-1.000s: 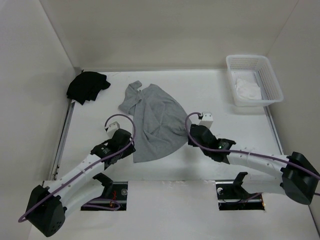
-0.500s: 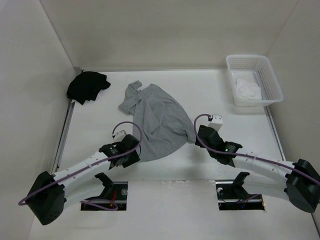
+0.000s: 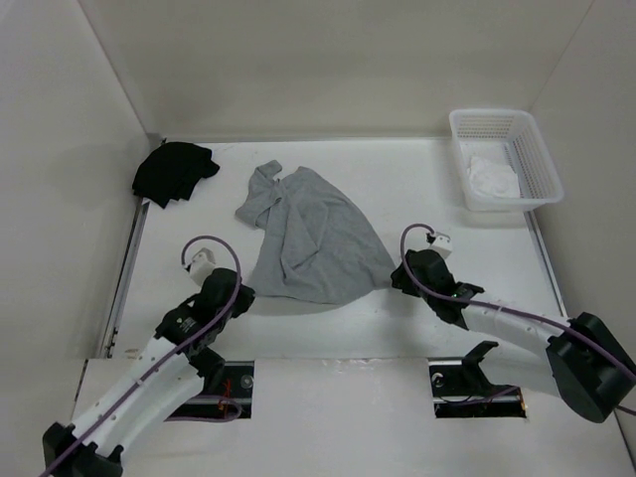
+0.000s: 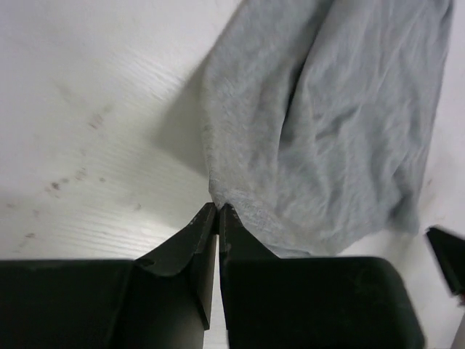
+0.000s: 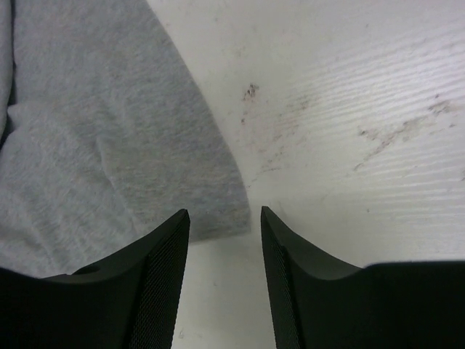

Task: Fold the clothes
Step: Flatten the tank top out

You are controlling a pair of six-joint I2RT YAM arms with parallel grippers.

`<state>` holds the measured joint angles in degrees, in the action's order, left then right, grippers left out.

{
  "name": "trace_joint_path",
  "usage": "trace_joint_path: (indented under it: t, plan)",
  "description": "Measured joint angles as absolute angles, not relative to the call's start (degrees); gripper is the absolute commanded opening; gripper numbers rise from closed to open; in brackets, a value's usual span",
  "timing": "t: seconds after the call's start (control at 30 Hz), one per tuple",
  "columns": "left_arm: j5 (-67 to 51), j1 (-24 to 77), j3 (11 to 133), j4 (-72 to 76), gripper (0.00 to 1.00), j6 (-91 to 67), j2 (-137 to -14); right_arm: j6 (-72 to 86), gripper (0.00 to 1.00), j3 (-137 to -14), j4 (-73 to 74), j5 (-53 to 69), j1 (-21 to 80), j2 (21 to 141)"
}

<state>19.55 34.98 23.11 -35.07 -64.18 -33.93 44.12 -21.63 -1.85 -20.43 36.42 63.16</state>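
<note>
**One corner of the grey sleeveless top (image 3: 313, 238) being pinched**

The top is lying rumpled in the middle of the white worktop (image 3: 427, 204), straps pointing toward the upper left of the overhead view, hem toward the bottom. The left hand (image 4: 218, 209) is pinching the lower left hem corner, pressed together on the fabric. The right hand (image 5: 225, 218) is standing spread at the lower right corner, the fabric's tip lying in its gap. A black garment (image 3: 174, 171) is sitting upper left, and a white basket (image 3: 545, 169) holding a white cloth (image 3: 494, 177) upper right.
</note>
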Motion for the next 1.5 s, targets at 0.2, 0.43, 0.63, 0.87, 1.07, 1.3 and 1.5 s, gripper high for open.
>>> trace_joint_path:
  t: [0.2,0.43,0.63,0.87,1.07,1.3,1.5]
  plan:
    - [22.5,27.2,23.1,-37.9,0.02,-61.3,-29.4,46.6,0.45,-21.6,-2.3,-16.6,37.5,66.7]
    - [25.5,24.2,23.1,-36.0,0.02,-56.7,-27.5,47.6,0.47,-21.8,1.3,-18.3,38.7,65.5]
    - [25.7,19.0,23.1,-32.3,0.03,-53.4,-27.3,47.6,0.46,-24.1,5.8,-19.9,39.0,66.3]
    - [20.9,14.5,20.6,-28.7,0.03,-51.4,-27.6,48.1,0.4,-28.2,7.4,-20.6,44.2,72.5]
    - [18.5,14.2,20.2,-28.0,0.03,-50.9,-27.6,49.1,0.25,-28.3,8.1,-20.3,45.1,72.5]
    - [17.7,14.3,20.2,-25.9,0.03,-50.9,-27.7,50.6,0.01,-28.4,8.6,-19.4,45.5,72.8]
    - [17.5,14.7,20.5,-22.8,0.02,-50.9,-29.0,50.7,0.0,-27.8,7.0,-18.2,45.4,67.4]
